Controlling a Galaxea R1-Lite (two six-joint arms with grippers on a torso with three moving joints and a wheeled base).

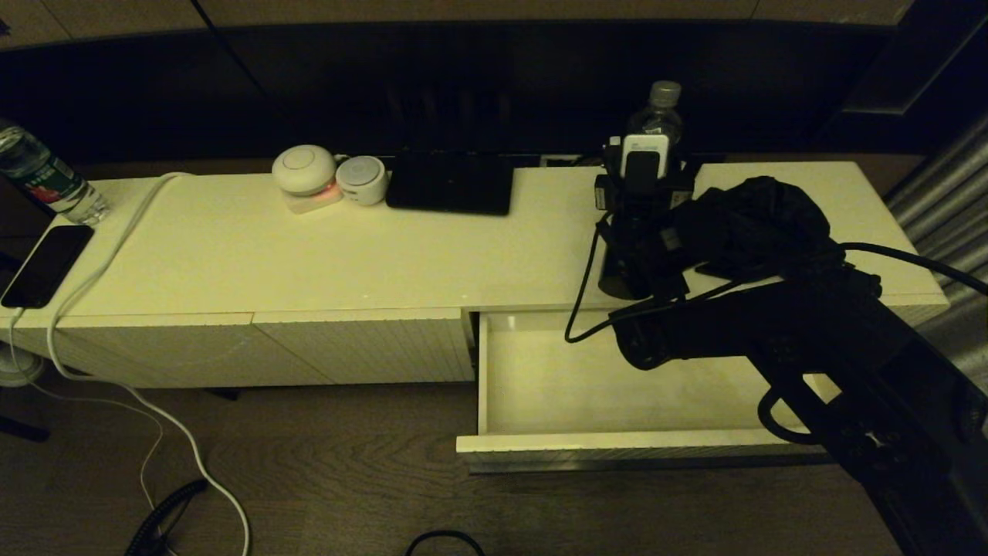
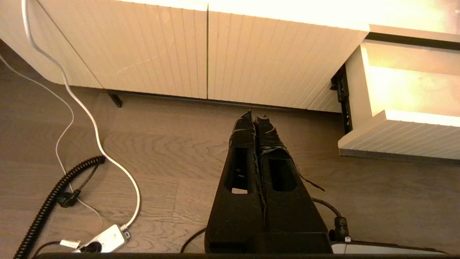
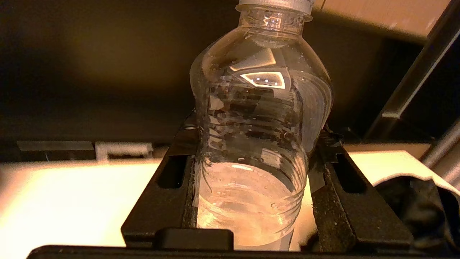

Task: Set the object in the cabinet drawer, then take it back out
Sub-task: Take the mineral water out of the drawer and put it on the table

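A clear plastic water bottle [image 1: 661,114] [image 3: 251,144] with a grey cap stands upright at the back right of the cabinet [image 1: 309,255] top. My right gripper [image 1: 652,145] [image 3: 257,127] reaches over the top from the front and is shut on the bottle's lower body, one finger on each side. Below it the cabinet drawer [image 1: 617,443] [image 2: 402,144] is pulled out, and its inside is bare. My left gripper [image 2: 254,117] hangs shut and empty over the wood floor in front of the ribbed panels; it is out of the head view.
A black cloth [image 1: 752,216] lies on the top right of the bottle. Two round white devices [image 1: 305,170] and a flat black device [image 1: 451,184] sit along the back. A second bottle [image 1: 42,174] and phone [image 1: 46,265] are far left. Cables and a power strip [image 2: 107,239] lie on the floor.
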